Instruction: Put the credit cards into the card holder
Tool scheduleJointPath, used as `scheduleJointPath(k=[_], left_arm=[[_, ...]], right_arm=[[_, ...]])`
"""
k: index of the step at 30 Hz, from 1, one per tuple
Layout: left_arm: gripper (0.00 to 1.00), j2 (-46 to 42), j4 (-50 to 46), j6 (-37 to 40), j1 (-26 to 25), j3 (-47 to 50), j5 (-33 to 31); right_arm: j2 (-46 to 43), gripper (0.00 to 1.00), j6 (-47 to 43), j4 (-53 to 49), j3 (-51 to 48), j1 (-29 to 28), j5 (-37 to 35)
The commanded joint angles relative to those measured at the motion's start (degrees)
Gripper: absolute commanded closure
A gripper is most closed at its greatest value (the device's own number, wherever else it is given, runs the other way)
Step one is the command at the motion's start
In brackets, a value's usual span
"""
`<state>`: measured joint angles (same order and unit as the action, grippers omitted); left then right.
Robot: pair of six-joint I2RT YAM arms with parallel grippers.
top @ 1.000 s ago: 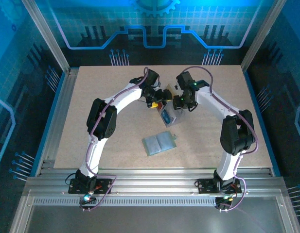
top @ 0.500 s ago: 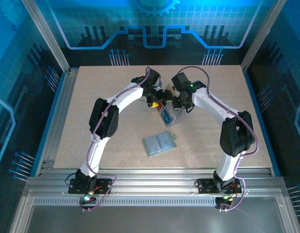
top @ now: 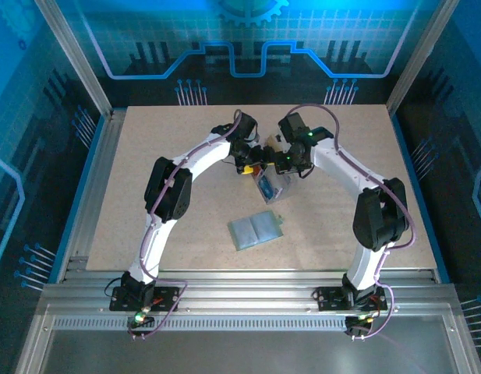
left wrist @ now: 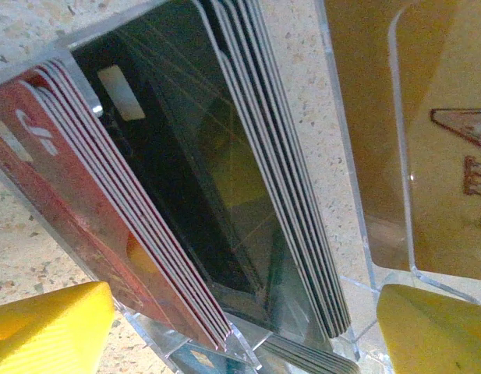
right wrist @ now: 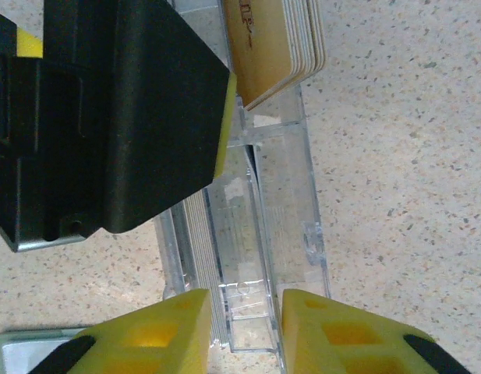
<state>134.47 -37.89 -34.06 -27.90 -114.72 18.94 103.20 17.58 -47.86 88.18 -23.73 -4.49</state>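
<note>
Pinching top edges looks best: thin, stiff, slick red and black plastic credit cards (left wrist: pixel 146 210) stand packed in clear plastic tray (right wrist: pixel 291 179), well apart from flat sage-green card holder (top: pixel 256 231); left gripper (left wrist: pixel 240 335) gapes astride them, right gripper (right wrist: pixel 238 327) hovers part open above tray.

We see thin plastic credit cards (left wrist: pixel 224 202) standing on edge in leaning stacks inside a clear plastic compartmented tray (right wrist: pixel 291 202). A red stack (left wrist: pixel 76 202) sits just beside a black stack (left wrist: pixel 201 179), and a tan-gold stack (left wrist: pixel 450 156) stands past a clear divider. The small flat sage-green card holder (top: pixel 256 231) lies opened out on the speckled tabletop (top: pixel 146 195), near the tray but apart from it.
</note>
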Motion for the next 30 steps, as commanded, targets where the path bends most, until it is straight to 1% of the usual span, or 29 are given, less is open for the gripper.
scheduleJointPath(k=[1,10,13,18,22,27,30], left_arm=[[0.11,0.00,-1.49,0.76,-0.13,-1.43,0.48],[0.11,0.17,-1.31,0.62,-0.06,-1.52,0.83],[0.12,0.26,-1.33,0.69,-0.14,-1.46,0.74],[0.12,0.26,-1.22,0.57,-0.11,-1.21,0.75],[0.12,0.39,-1.18,0.46,-0.14,-1.19,0.75],[0.12,0.26,-1.26,0.49,-0.14,-1.08,0.84],[0.13,0.26,-1.23,0.49,-0.14,-1.06,0.78]], right_arm=[[1.48,0.70,-0.09,1.01,1.01,1.69,6.58],[3.69,0.67,0.07,1.70,0.69,3.21,12.03],[3.72,0.67,0.39,2.32,0.57,3.99,14.39],[2.22,0.69,0.98,3.38,-0.02,5.29,17.52],[1.74,0.71,0.70,3.10,0.21,5.40,17.05],[2.25,0.74,0.33,1.67,0.87,5.13,13.39],[2.60,0.77,-0.03,1.21,1.35,4.70,12.46]])
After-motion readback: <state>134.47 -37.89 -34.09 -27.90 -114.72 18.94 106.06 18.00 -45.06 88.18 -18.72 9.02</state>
